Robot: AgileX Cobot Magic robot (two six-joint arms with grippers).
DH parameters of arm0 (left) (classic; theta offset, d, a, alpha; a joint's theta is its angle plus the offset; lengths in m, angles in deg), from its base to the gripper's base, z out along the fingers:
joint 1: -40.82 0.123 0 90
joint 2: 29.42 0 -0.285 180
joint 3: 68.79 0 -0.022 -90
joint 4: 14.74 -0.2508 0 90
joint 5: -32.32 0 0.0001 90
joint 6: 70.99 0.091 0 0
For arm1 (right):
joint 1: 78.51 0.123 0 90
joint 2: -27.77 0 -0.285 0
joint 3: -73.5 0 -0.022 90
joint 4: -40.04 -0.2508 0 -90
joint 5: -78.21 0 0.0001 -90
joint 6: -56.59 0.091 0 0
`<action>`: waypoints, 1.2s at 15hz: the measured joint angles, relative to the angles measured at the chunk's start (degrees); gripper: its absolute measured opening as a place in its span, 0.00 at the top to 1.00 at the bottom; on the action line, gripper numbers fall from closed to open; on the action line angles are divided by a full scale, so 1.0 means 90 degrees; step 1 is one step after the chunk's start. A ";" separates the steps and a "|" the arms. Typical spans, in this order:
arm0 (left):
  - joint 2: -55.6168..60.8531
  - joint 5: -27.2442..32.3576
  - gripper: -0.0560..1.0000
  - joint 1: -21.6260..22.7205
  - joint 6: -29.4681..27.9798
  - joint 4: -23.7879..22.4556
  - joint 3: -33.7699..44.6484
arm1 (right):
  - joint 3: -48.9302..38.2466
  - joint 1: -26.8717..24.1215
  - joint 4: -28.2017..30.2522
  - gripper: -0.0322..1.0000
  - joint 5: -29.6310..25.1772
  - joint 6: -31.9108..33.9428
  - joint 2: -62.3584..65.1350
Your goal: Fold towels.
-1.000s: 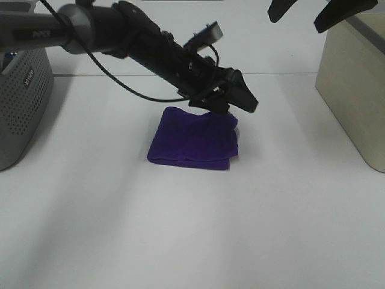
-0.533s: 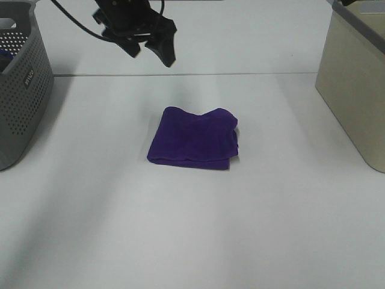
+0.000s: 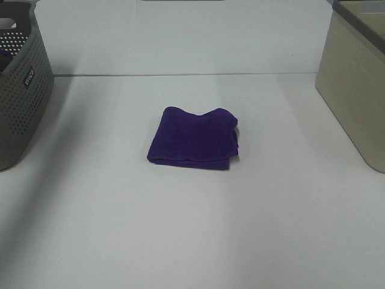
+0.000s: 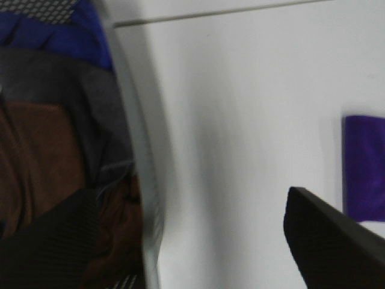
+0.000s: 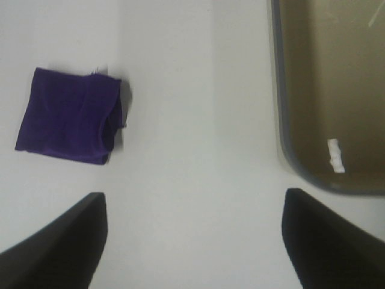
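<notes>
The deep purple towel point(image 3: 192, 139) lies folded into a small thick rectangle in the middle of the white table. Neither gripper shows in the exterior high view. In the left wrist view the towel's edge point(image 4: 364, 165) shows far off to one side. My left gripper point(image 4: 192, 253) is open and empty, over the rim of the grey basket point(image 4: 135, 150). In the right wrist view the towel point(image 5: 69, 123) lies well below. My right gripper point(image 5: 192, 241) is open and empty, high above the table between the towel and the beige bin point(image 5: 283, 120).
The grey perforated basket point(image 3: 18, 90) stands at the left edge and holds blue, grey and brown cloths point(image 4: 36, 156). The beige bin point(image 3: 355, 84) stands at the right edge, with a small white scrap point(image 5: 335, 155) on its floor.
My left arm has lifted off the towel and swung back left, out of the exterior high view. My right gripper has also left that view. The towel has not moved.
</notes>
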 joint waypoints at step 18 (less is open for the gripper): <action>1.0854 -0.1432 0.21 0.0312 0.0452 0.0045 0.7996 | -0.5857 -0.0006 0.0286 0.21 0.0891 -0.0006 0.8212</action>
